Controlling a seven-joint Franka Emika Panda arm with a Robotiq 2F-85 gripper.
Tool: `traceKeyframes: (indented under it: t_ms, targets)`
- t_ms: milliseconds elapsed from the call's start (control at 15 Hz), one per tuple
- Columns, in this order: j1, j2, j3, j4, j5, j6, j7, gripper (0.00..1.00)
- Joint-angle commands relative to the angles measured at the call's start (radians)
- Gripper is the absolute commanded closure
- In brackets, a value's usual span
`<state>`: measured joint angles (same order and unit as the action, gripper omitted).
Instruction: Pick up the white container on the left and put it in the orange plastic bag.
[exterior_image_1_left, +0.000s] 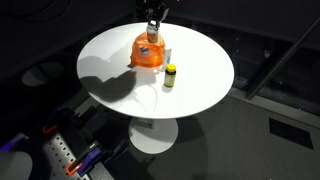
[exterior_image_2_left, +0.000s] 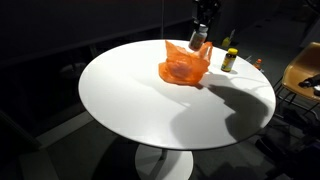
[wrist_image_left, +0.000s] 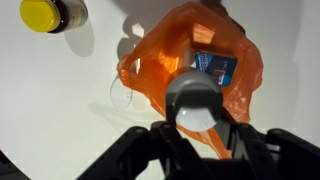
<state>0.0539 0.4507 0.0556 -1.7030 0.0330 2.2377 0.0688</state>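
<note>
Round white table (exterior_image_1_left: 110, 60). The claw (wrist_image_left: 200, 132) is clamped on the white container (wrist_image_left: 195, 98), one finger on each side, cap end toward the wrist camera. The container hangs tilted over the open mouth of the orange plastic bag (wrist_image_left: 160, 70); I cannot tell whether its lower end is inside. A yellow-capped bottle (wrist_image_left: 48, 13) stands upright near the bag, apart from it.

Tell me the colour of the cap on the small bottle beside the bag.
Yellow; the cap shows best in the wrist view.
</note>
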Motion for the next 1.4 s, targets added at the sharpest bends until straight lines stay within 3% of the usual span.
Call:
traceKeyframes:
  t_ms: [0, 600, 1267, 1333]
  targets:
    - [-0.025, 0.087, 0.007, 0.103, 0.038, -0.041, -0.057, 0.81]
    - [-0.03, 0.249, 0.004, 0.256, 0.033, -0.12, -0.083, 0.81]
    - [-0.02, 0.328, -0.01, 0.339, 0.017, -0.217, -0.064, 0.81]
    - [-0.02, 0.329, -0.01, 0.341, 0.016, -0.225, -0.065, 0.78]
